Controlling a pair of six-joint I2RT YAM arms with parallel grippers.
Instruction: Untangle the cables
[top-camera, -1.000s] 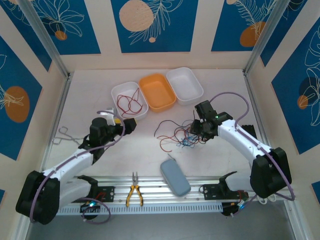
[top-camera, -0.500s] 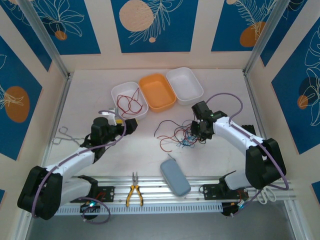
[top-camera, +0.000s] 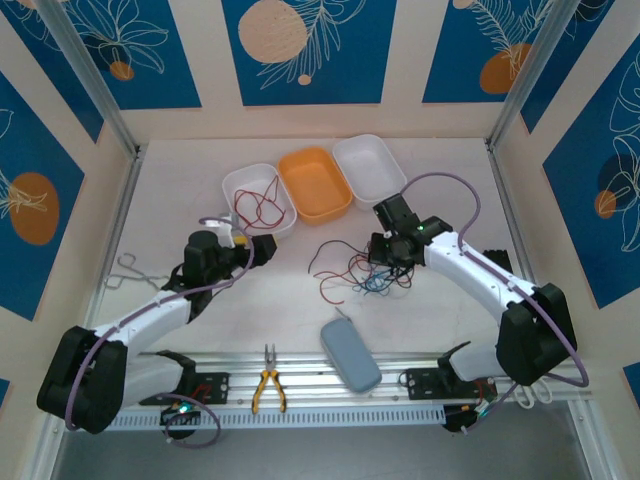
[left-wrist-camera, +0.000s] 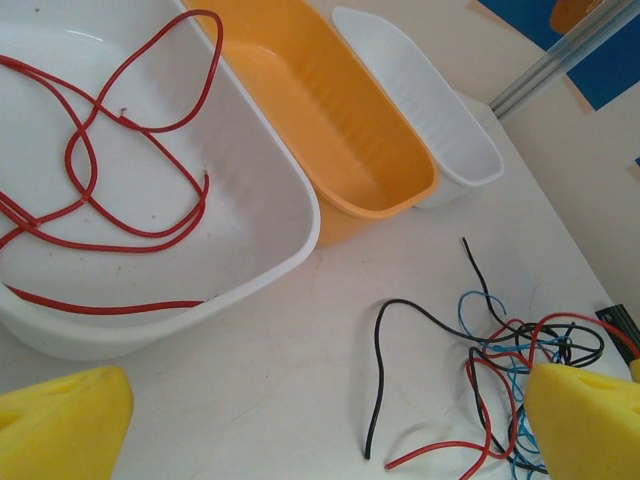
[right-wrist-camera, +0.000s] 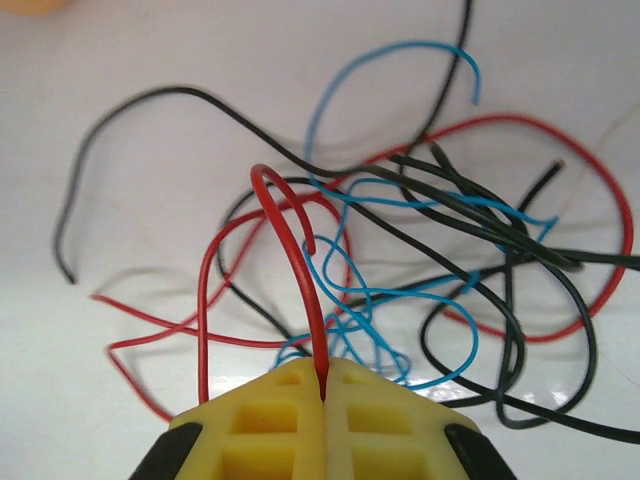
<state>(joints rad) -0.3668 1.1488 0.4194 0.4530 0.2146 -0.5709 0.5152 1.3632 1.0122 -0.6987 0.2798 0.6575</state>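
A tangle of thin red, black and light blue cables (top-camera: 358, 272) lies on the white table right of centre; the left wrist view has it at lower right (left-wrist-camera: 505, 345). My right gripper (top-camera: 384, 250) sits at the tangle's far right side, shut (right-wrist-camera: 325, 385) on a red cable (right-wrist-camera: 290, 250) that arches up out of its yellow fingertips over the heap (right-wrist-camera: 430, 250). My left gripper (top-camera: 262, 247) hovers left of the tangle, open (left-wrist-camera: 330, 435), with nothing between its yellow fingers (left-wrist-camera: 60, 425). More red cable (top-camera: 258, 205) lies loose in the left white bin (left-wrist-camera: 290, 190).
Three bins stand in a row at the back: white (top-camera: 232, 186), orange (top-camera: 315, 185) and white (top-camera: 369, 170). A grey case (top-camera: 350, 355) and yellow-handled pliers (top-camera: 267, 385) lie near the front rail. Metal forceps (top-camera: 125, 270) rest at the left.
My right gripper has moved a little up and to the left over the tangle and has shut on a red cable. The left arm has barely shifted.
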